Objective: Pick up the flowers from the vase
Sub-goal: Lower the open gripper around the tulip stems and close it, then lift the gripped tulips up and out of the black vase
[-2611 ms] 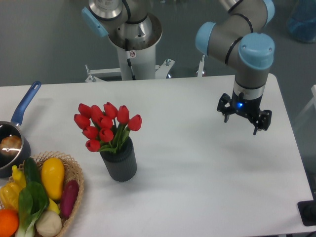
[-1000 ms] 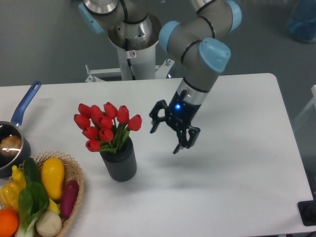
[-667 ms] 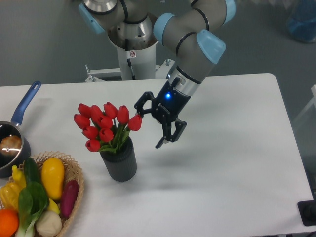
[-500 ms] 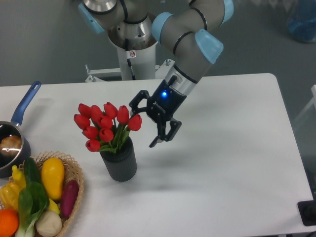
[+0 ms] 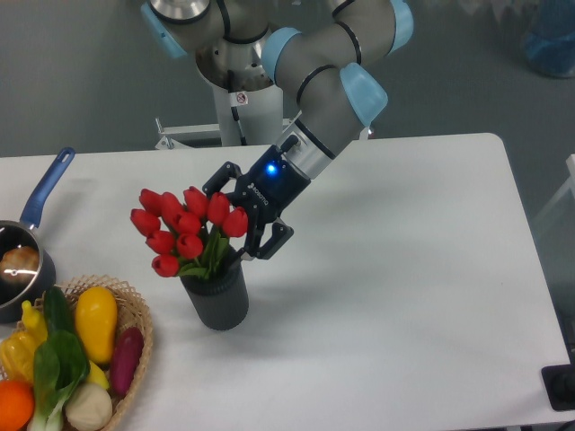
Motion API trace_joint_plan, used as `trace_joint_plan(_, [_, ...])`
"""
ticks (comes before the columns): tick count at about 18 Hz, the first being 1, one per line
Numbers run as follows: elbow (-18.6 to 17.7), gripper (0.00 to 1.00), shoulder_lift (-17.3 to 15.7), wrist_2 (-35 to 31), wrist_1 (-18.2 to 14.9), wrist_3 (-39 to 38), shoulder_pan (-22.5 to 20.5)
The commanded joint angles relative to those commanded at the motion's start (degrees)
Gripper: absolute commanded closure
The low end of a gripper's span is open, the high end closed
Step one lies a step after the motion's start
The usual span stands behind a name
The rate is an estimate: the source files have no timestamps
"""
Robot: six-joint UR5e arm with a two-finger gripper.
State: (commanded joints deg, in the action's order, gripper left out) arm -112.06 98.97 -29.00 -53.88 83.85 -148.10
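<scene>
The flowers (image 5: 180, 229), a bunch of red tulip buds with green leaves, stand in the vase (image 5: 216, 301), a dark grey ribbed cup at the table's left-centre. My gripper (image 5: 237, 221) is tilted and reaches in from the right at bud height. Its jaws are spread, one finger behind the rightmost buds and one in front, just above the vase rim. It touches or nearly touches the bunch, which leans slightly left. The stems show above the rim and run down into the vase.
A saucepan with a blue handle (image 5: 49, 184) sits at the left edge. A wicker basket (image 5: 134, 310) holding colourful vegetables is at the front left, close to the vase. The robot's base (image 5: 243, 90) stands behind the table. A black object (image 5: 561, 386) is at the right front corner.
My gripper has swept from the table's right side leftward to the flowers, staying open. The bunch has shifted slightly to the left.
</scene>
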Motion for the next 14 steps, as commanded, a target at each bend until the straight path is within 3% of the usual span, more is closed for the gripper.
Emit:
trace_joint_plan(9, [-0.09,1.00,-1.32,0.61,-0.09,-0.70,-2.02])
trace_joint_plan(14, [0.09,1.00,-2.90,4.04,-0.09,-1.14,-2.81])
